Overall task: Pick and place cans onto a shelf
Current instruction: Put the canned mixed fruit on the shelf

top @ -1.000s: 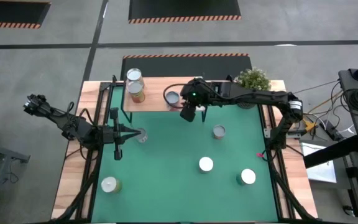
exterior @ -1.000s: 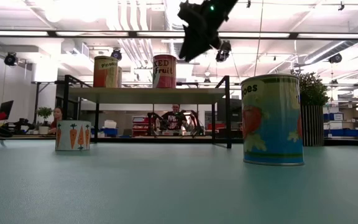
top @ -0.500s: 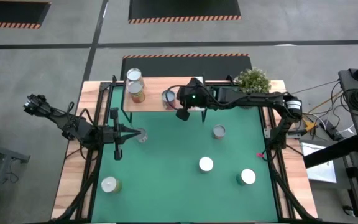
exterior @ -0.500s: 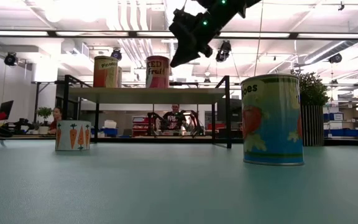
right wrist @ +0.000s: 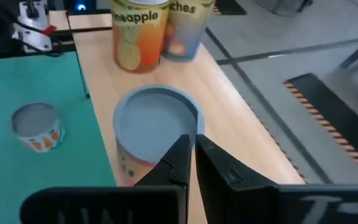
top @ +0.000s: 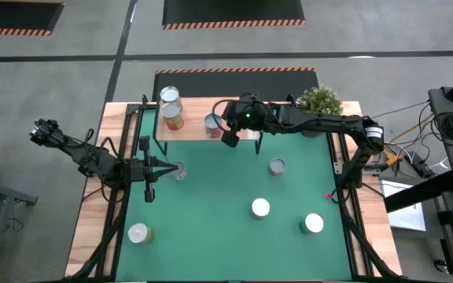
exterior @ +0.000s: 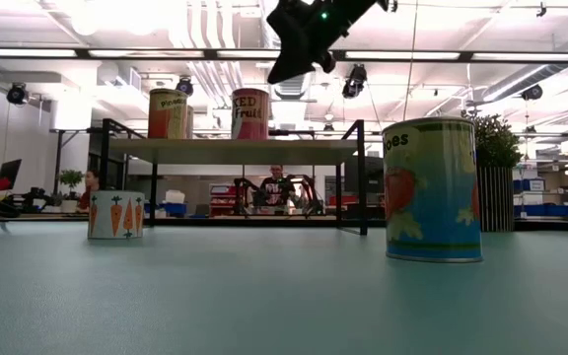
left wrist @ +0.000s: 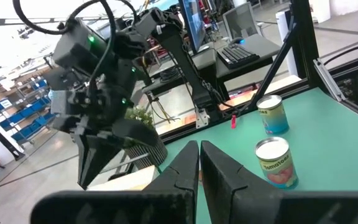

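The wooden shelf stands at the table's far edge on black legs. It holds a peaches can, a pineapple can and a red fruit can. My right gripper is shut and empty. It hangs just above the fruit can's top, toward the can's right side, and the low view shows it clear of the can. My left gripper is shut and waits beside the carrot can, which stands on the mat. Its fingers also show in the left wrist view.
Several more cans stand on the green mat: a tomato can, two white-topped ones and one near the front left. A potted plant sits at the far right corner. A person shows beyond the shelf.
My right gripper has gone toward the table's left edge over the shelf, then risen a little. The red fruit can has slid a short way along the shelf toward the table's left and still stands upright.
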`<state>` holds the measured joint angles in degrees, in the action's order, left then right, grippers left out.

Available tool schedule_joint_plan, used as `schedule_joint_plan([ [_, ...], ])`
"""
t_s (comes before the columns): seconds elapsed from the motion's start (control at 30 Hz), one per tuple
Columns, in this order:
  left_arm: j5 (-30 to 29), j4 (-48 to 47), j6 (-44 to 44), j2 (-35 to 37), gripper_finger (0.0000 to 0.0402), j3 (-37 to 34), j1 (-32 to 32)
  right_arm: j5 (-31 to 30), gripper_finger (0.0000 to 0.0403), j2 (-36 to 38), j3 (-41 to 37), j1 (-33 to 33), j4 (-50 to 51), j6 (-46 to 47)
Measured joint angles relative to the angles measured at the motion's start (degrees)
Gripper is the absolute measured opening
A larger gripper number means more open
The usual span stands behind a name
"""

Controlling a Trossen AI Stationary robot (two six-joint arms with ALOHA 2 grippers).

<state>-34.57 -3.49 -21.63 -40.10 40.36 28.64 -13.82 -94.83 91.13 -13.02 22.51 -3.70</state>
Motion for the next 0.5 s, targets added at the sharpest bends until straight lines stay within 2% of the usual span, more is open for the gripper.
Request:
schedule_joint_plan([
  [0.27,0.0,0.0,0.01,0.0,0.0,0.0,0.0,2.77,0.0012,-0.48,-0.26,-0.04,8.56,2.18],
  [0.5,0.0,0.02,-0.15,-0.01,0.0,0.0,0.0,3.32,0.0012,-3.91,-0.7,-0.45,2.55,-0.1],
])
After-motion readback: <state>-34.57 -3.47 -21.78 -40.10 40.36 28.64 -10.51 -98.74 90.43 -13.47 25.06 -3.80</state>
